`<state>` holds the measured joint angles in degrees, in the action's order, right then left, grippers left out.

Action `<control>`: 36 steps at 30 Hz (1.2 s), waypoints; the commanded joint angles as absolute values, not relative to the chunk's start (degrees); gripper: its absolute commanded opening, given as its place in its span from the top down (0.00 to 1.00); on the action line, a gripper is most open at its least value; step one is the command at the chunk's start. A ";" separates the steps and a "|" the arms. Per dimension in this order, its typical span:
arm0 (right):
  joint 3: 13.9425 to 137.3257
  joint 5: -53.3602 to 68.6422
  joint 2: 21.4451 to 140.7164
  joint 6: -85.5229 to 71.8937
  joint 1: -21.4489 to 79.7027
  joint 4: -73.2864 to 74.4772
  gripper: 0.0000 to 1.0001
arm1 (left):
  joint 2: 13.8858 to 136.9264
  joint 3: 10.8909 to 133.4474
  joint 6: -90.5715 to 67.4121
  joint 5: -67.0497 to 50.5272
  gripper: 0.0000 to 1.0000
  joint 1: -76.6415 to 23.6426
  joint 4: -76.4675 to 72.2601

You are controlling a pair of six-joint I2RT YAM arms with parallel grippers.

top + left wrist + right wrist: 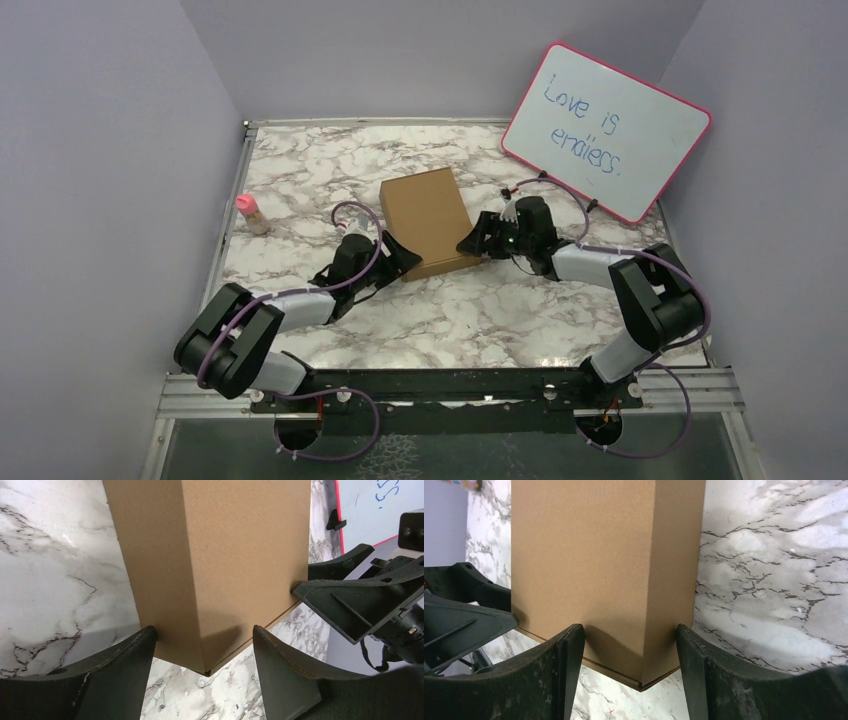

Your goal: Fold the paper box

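Note:
The paper box [428, 215] lies closed and flat on the marble table, a plain brown cardboard slab. My left gripper [402, 255] is at its near left corner and my right gripper [472, 243] at its near right corner. In the left wrist view the box [225, 555] pokes its corner between the spread fingers of the left gripper [204, 630]; the left fingertip [149, 632] rests on the side wall. In the right wrist view the box [589, 555] sits the same way in the right gripper [628, 627], a fingertip [574, 630] against each face. Both stand open, straddling a corner.
A pink-framed whiteboard [605, 130] leans at the back right, close behind the right arm. A small pink-capped bottle [250, 212] stands near the table's left edge. Grey walls close in on the left, back and right. A metal rail [450, 385] runs along the front.

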<state>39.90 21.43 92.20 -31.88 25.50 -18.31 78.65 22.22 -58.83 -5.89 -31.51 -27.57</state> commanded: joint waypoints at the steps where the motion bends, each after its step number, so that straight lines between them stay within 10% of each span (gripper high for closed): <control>1: 37.17 29.94 93.89 -37.17 26.59 -24.40 0.31 | 82.49 23.38 -64.53 -14.90 0.28 -31.82 -38.27; 36: 37.48 10.53 85.61 -29.98 29.02 -12.86 0.26 | 70.45 18.63 -57.67 -8.85 0.29 -32.78 -22.79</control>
<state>36.49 12.53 87.29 -32.23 28.56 -17.23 74.15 19.14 -60.23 -6.76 -32.40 -27.24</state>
